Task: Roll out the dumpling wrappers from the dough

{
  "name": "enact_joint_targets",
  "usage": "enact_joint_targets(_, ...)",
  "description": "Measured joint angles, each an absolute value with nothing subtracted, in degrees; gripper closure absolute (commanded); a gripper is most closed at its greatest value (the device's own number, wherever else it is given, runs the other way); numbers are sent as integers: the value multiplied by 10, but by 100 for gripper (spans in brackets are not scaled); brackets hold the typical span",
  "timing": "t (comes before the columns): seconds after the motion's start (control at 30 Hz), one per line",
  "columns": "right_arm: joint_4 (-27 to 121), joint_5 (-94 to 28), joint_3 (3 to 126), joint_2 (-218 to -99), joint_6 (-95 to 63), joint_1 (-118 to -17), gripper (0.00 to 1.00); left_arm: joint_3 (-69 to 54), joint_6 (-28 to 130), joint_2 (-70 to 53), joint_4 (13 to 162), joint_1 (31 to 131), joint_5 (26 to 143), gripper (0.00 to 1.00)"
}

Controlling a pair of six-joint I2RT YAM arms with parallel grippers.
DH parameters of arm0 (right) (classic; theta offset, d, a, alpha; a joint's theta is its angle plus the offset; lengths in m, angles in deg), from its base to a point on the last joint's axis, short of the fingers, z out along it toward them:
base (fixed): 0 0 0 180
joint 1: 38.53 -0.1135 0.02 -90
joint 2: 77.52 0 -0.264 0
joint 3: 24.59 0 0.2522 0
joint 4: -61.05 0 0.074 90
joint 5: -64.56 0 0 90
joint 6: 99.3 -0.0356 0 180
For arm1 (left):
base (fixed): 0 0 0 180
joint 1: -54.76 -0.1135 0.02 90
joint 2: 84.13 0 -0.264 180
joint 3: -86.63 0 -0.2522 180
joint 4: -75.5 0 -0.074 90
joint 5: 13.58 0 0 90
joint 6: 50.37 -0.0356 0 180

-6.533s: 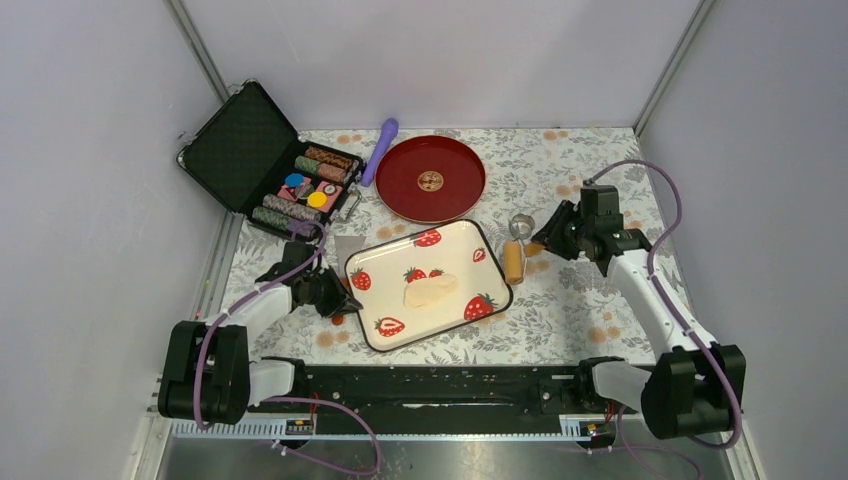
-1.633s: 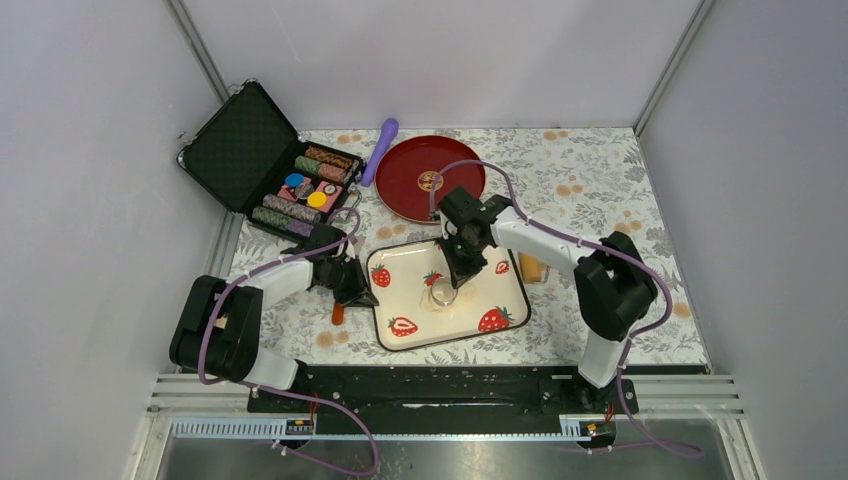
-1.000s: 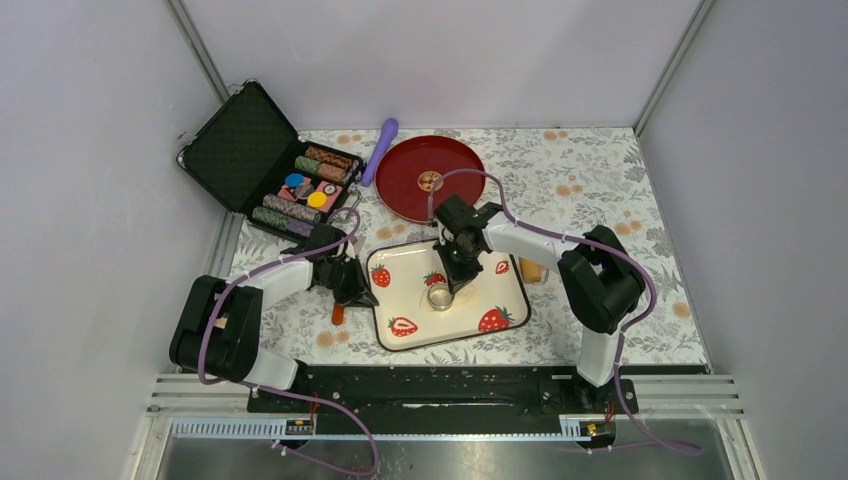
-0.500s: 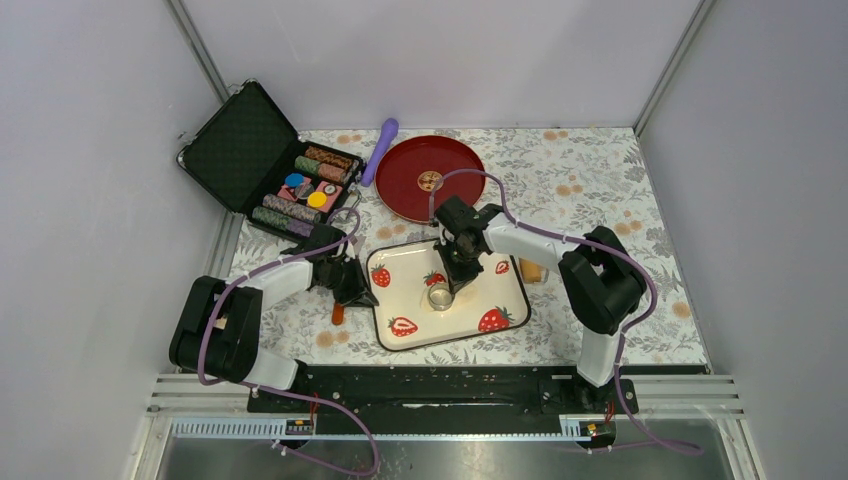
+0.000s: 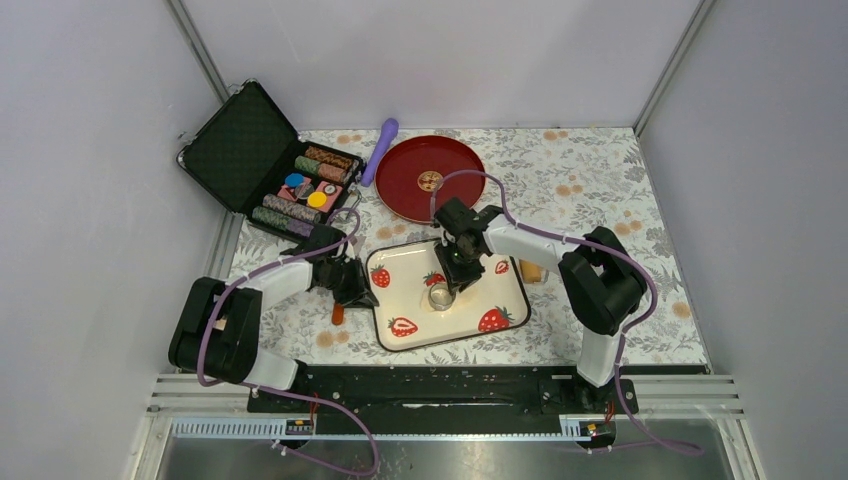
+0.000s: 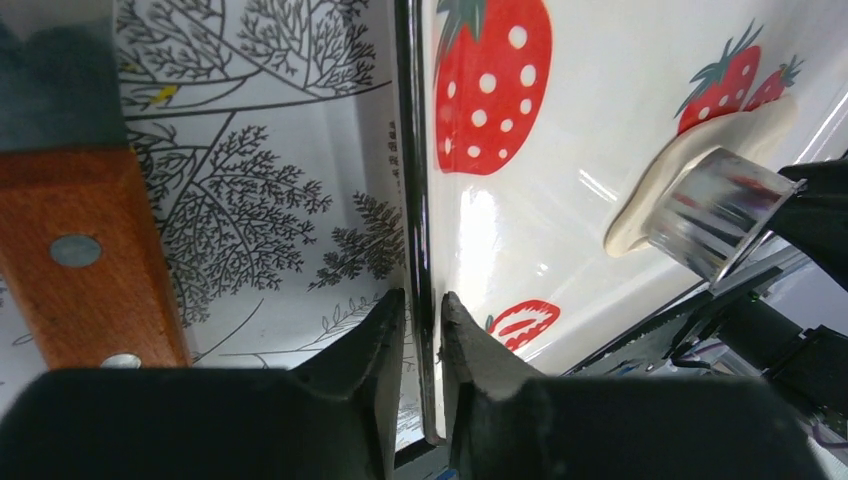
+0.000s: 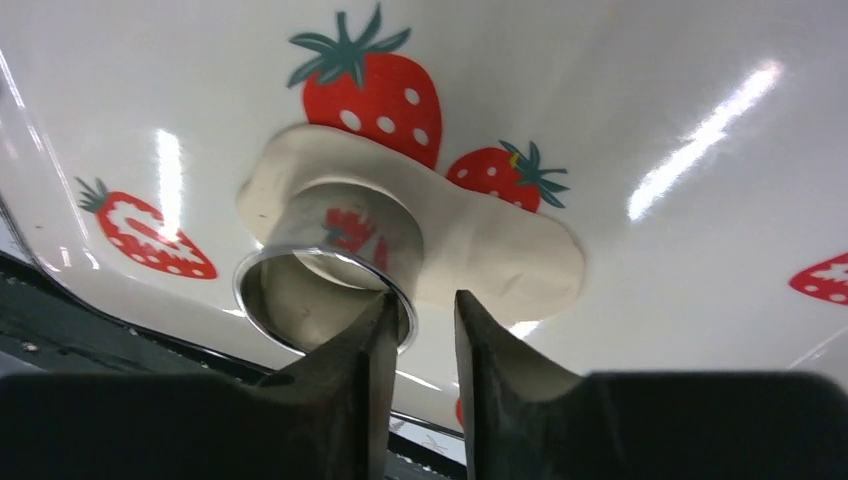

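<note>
strawberry tray (image 5: 468, 298) held flattened dough (image 7: 500, 250), ring cutter (image 7: 335, 240) standing on it; left gripper (image 6: 420, 300) straddled tray's left rim; right gripper (image 7: 425, 300) barely parted beside cutter, gripping nothing

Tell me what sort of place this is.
Probably a robot test booth: plain grey walls close it in, a left arm and right arm are bolted at the near edge, and a strawberry tray of dough sits near a poker chip case.

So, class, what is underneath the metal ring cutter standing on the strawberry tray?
The ring cutter stands on the flattened dough, which spreads out past it on the strawberry tray. Whether the rim has cut through is hidden by its wall.
</note>
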State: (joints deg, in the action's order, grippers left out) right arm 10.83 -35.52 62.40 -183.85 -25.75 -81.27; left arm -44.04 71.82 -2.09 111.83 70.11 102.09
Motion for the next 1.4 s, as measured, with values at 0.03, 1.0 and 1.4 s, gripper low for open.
enact_joint_targets(0.03, 109, -350, 622, -1838, -257, -813, 51, -440, 717, -22, 1119, 701, 1021, 63)
enact_joint_targets(1.0, 160, -547, 527, -1727, -365, -670, 55, -361, 886, -111, 1100, 880, 987, 52)
enact_joint_targets(1.4, 220, -619, 510, -1786, -391, -672, 65, -362, 934, -23, 1011, 900, 989, 61)
